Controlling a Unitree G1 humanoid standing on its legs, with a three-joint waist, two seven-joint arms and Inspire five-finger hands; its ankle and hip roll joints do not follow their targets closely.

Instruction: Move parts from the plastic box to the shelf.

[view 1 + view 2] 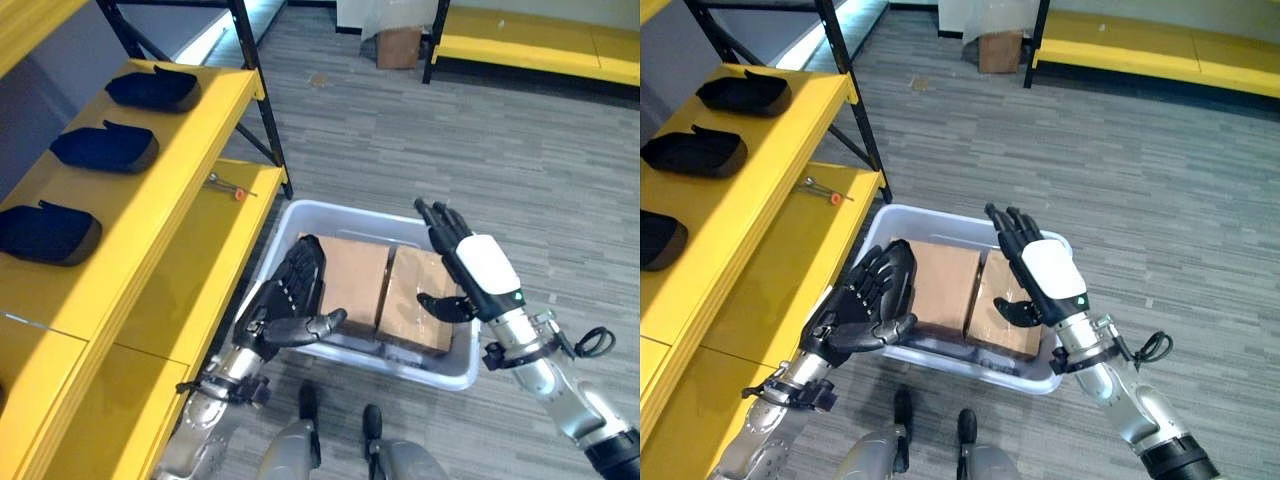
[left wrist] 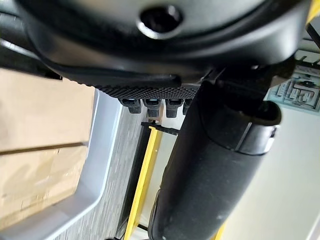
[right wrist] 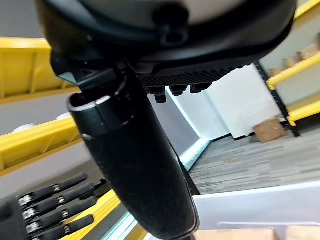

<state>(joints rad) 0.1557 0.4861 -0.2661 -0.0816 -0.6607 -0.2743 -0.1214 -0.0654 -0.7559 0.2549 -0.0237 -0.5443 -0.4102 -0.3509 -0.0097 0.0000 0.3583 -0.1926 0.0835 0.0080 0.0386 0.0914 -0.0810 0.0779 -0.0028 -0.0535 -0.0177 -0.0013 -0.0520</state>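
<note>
A pale plastic box (image 1: 340, 212) stands on the floor and holds two brown cardboard boxes (image 1: 355, 275) side by side. My left hand (image 1: 290, 290) hovers over the box's left edge, open, palm facing the cardboard, holding nothing. My right hand (image 1: 470, 265) hovers over the right cardboard box (image 1: 415, 305), open as well, thumb out. The yellow shelf (image 1: 170, 210) runs along the left; three dark moulded parts (image 1: 105, 148) lie on its upper level. In the left wrist view the cardboard (image 2: 40, 125) and the box's rim (image 2: 100, 150) show past my thumb (image 2: 215, 165).
A small tool with an orange tip (image 1: 228, 186) lies on the shelf's lower level. A black shelf post (image 1: 262, 100) stands just behind the box. Farther off are a cardboard carton (image 1: 398, 46) and a low yellow rack (image 1: 540, 45). Grey carpet lies right of the box.
</note>
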